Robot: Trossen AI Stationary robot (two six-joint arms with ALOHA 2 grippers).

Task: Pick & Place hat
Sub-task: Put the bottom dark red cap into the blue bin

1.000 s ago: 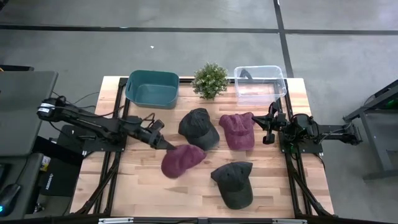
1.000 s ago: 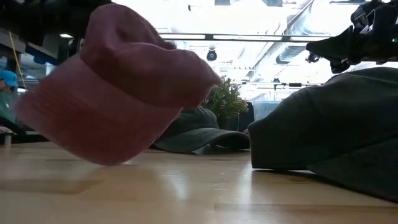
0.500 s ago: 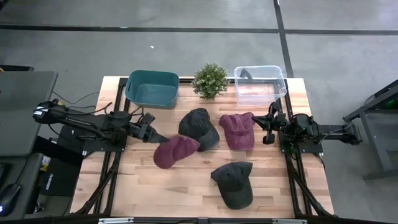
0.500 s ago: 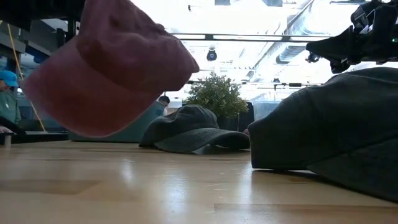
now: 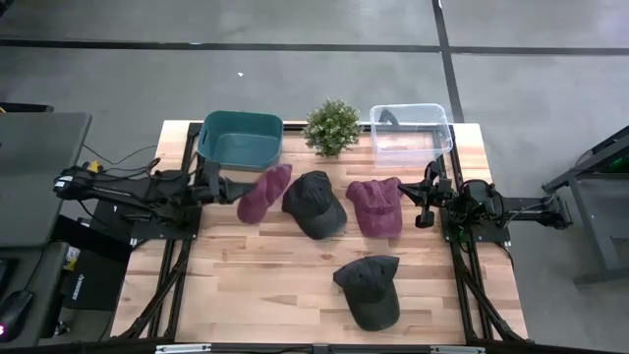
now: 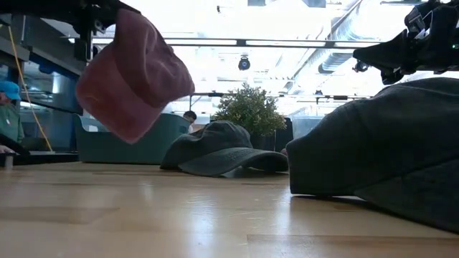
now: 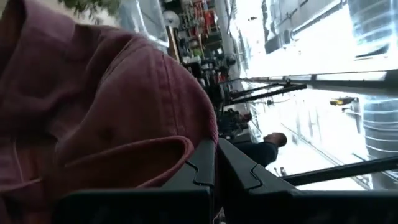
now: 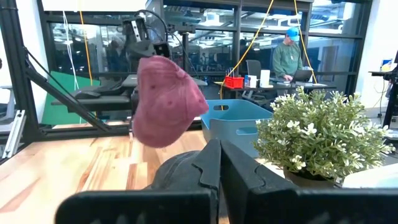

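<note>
Maroon hat [image 5: 264, 193] hung clear of the table, pinched by its fabric in the pressed-together jaws of the left gripper [image 5: 228, 190]. Over the last second it had been carried from low over the middle of the table, up and back toward the rear left. It now hung just beside the teal bin [image 5: 240, 139], at the bin's front right corner, and close alongside the dark grey hat [image 5: 314, 203]. In the low view it swung well above the wood, with the bin behind it.

Judgement: transport phase nearly over; a short move over the bin rim remains before release.

Second maroon hat [image 5: 375, 206] and another dark hat [image 5: 370, 289] lay untouched. Right gripper [image 5: 426, 206] waited at the table's right edge, jaws closed on nothing. Plant [image 5: 331, 126] and clear bin [image 5: 410, 130] sat along the rear.
</note>
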